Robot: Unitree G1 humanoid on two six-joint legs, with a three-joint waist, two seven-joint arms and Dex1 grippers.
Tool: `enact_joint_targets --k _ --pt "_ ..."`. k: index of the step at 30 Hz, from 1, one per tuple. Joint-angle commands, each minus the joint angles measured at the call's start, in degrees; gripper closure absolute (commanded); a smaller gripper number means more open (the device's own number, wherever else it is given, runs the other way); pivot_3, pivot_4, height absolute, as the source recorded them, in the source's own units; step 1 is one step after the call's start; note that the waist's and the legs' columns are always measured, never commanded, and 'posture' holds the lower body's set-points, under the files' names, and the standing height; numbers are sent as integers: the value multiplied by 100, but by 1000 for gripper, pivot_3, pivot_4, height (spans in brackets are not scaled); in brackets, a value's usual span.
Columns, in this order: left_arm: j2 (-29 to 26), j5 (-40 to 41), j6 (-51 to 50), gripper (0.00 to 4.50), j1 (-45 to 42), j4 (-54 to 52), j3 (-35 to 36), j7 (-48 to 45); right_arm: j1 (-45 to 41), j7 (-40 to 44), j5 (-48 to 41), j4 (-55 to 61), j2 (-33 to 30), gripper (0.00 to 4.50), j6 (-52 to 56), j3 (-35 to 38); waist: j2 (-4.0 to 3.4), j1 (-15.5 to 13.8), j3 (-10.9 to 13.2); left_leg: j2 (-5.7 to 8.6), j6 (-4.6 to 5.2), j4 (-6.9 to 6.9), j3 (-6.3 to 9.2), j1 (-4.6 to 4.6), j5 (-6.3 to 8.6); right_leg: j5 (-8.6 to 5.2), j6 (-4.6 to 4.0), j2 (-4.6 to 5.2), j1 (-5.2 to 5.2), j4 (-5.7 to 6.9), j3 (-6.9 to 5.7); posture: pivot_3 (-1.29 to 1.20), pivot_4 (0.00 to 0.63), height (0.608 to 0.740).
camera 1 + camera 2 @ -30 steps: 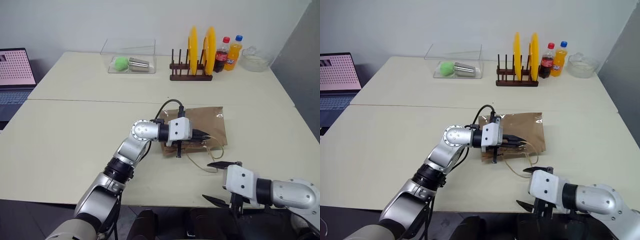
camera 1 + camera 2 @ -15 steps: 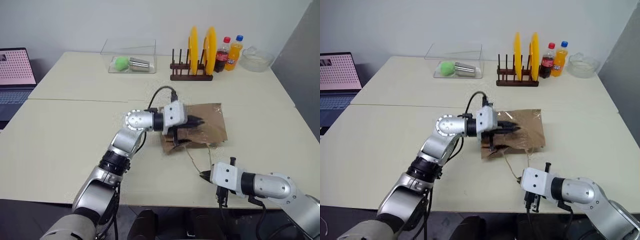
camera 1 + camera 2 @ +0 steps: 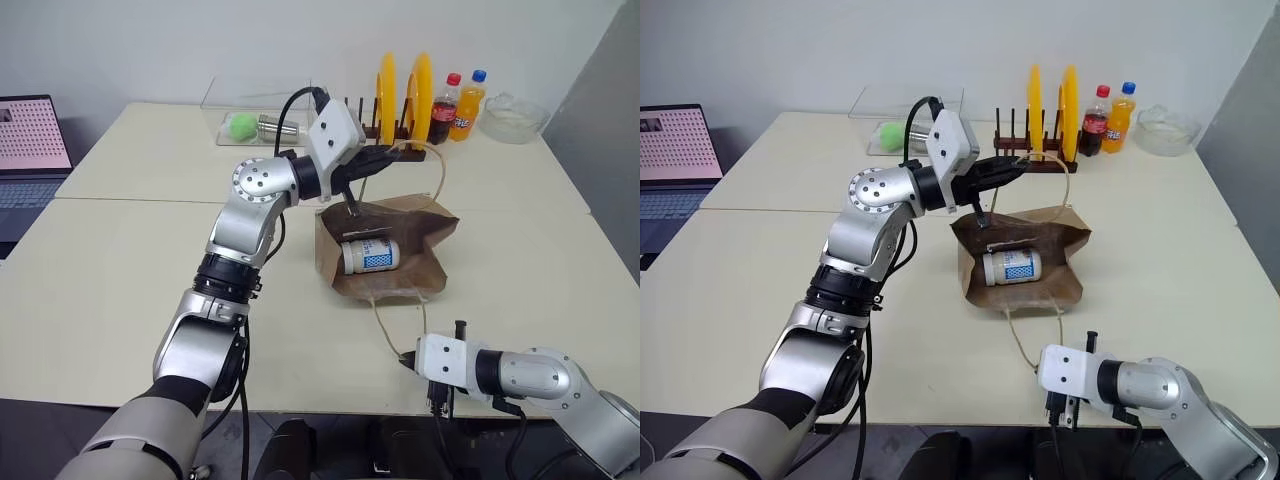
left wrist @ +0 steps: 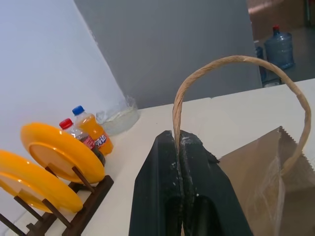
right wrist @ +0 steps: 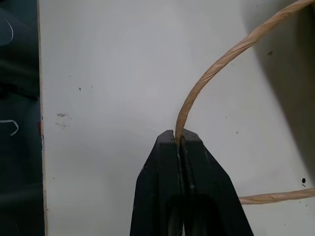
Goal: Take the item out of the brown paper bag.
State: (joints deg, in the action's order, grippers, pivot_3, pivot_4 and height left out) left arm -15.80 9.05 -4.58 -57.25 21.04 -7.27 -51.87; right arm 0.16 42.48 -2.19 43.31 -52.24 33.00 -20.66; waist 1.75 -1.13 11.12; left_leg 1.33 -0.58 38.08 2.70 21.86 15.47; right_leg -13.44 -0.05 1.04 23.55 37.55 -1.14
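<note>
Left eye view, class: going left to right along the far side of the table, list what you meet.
Clear box → plate rack with yellow plates → cola bottle → orange soda bottle → glass bowl.

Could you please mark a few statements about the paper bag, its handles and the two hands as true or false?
1. The left hand is shut on the upper handle of the brown paper bag. True.
2. The right hand is open and holds nothing. False: it is shut on the lower handle, near the table's front edge.
3. The bag's mouth gapes open, and a small white container with a blue-and-white label lies on its side inside. True.
4. The container stands on the table outside the bag. False: it is inside the bag.
5. Three yellow plates stand in the rack. False: two yellow plates.
</note>
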Motion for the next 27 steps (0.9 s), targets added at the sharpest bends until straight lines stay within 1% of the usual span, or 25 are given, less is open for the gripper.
enact_joint_targets --k 1,4,7,8,10,15,18,21,23,25,26,27 --pt "-2 179 141 4500 -270 -4 193 -58 -231 -125 43 44 296 4489 -143 177 1 6 1 0 -6 0 0 0 -3 0 0 0 0 0 0 0 150 740" --pt "0 262 77 4500 -156 -173 180 -197 -361 -169 -136 73 583 3911 -64 450 0 4 0 1 -8 1 -1 0 -5 0 0 1 0 2 2 0 150 740" --pt "9 343 -11 4500 -13 -407 135 -261 -365 -59 -453 279 682 2926 136 789 1 -1 0 2 -10 1 0 2 -6 0 0 3 0 1 2 0 150 740" --pt "12 361 -40 4500 21 -466 128 -266 -362 31 -605 382 650 2506 224 923 0 -2 0 2 -11 1 0 2 -6 0 0 3 0 1 2 0 150 740" --pt "12 367 -72 4500 55 -527 125 -260 -330 269 -950 576 528 1839 368 1193 1 -7 0 2 -11 1 0 2 -6 1 -1 4 0 2 2 0 150 740" --pt "35 335 -75 4500 79 -575 104 -256 -359 739 -1935 884 216 1839 894 2012 1 -4 0 2 3 2 -1 0 2 1 -1 3 0 4 2 0 150 740" --pt "63 388 -101 4500 84 -639 99 -308 -636 1042 -2994 904 41 1839 1359 2842 1 -3 0 3 4 2 -2 0 2 1 -1 3 -1 4 2 0 150 740" --pt "80 461 -167 4500 131 -748 89 -377 -1140 968 -4160 676 96 1839 1786 3445 1 3 1 2 4 3 -1 -1 3 1 -2 3 -1 6 1 0 150 740" --pt "84 500 -190 4500 153 -786 80 -411 -1483 854 -4615 497 99 1839 1953 3596 1 4 1 1 4 1 -1 -1 3 1 -2 3 -1 7 2 0 150 740" --pt "86 523 -198 4500 157 -794 80 -428 -1675 781 -4797 377 49 1839 2015 3598 1 -2 1 1 5 2 -1 -1 3 2 -3 3 -1 8 1 0 150 740" --pt "86 576 -229 4500 158 -837 96 -448 -1857 742 -4655 229 13 1839 1942 3459 1 -2 1 1 5 2 -1 -1 3 2 -3 3 -1 8 1 0 150 740" --pt "90 651 -261 4500 144 -865 136 -466 -2097 648 -4197 -8 -12 1839 1715 3101 1 1 1 2 6 2 -3 0 3 2 -3 3 -1 8 3 0 150 740"
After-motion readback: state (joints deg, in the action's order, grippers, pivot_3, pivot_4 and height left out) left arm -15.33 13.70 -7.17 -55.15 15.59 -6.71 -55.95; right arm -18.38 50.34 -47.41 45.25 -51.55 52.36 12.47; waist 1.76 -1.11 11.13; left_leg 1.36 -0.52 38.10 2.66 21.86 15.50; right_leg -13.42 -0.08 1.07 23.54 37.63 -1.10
